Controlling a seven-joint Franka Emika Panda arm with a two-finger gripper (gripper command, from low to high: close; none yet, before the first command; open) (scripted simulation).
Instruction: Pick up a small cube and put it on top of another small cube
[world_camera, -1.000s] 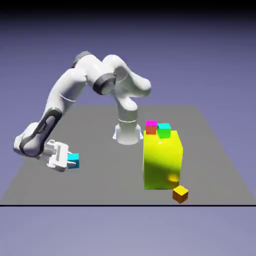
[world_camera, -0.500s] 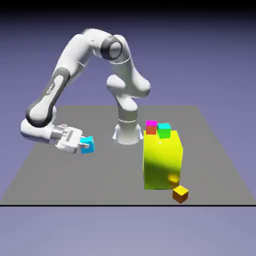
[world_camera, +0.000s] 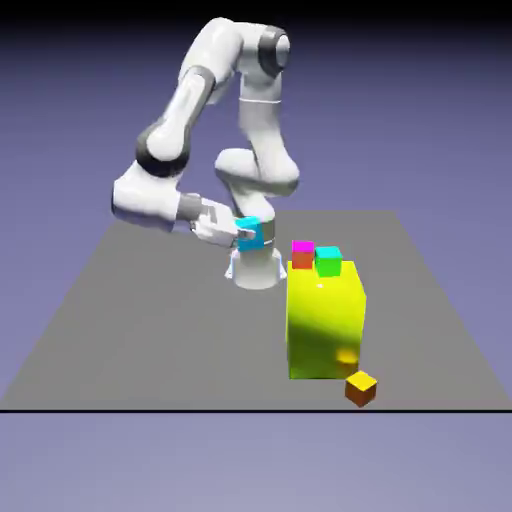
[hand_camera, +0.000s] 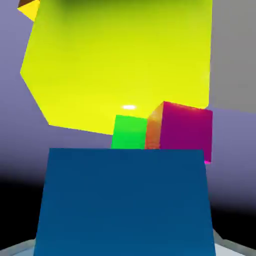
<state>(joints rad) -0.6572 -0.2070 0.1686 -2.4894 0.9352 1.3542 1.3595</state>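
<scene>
So, the small cyan cube (world_camera: 250, 233) is held clamped in the gripper (world_camera: 243, 234), up in the air near the robot's base and just to the exterior view's left of the big yellow block (world_camera: 326, 325). On top of that block two small cubes are sitting close together: one with a magenta top (world_camera: 302, 253) and one with a cyan top and green sides (world_camera: 328, 261). An orange cube (world_camera: 361, 387) is parked on the table (world_camera: 130, 320) by the block's near corner.

For the carry to go well, the held cube probably needs to be kept higher than both cubes on the block until it's centred over whichever one is picked, then lowered straight down. Since those two are packed so close, a sideways approach could easily knock the neighbour off, so it's best avoided.

What's only given by the exterior view: the height of the cube above the table and the gap left to the block. What's only given by the hand view: the held cube (hand_camera: 125, 200) filling the lower frame, looking dark blue there, with the green side (hand_camera: 129, 131) and the magenta-faced cube (hand_camera: 182, 131) lined up right beyond it. The fingertips are mostly hidden there.
</scene>
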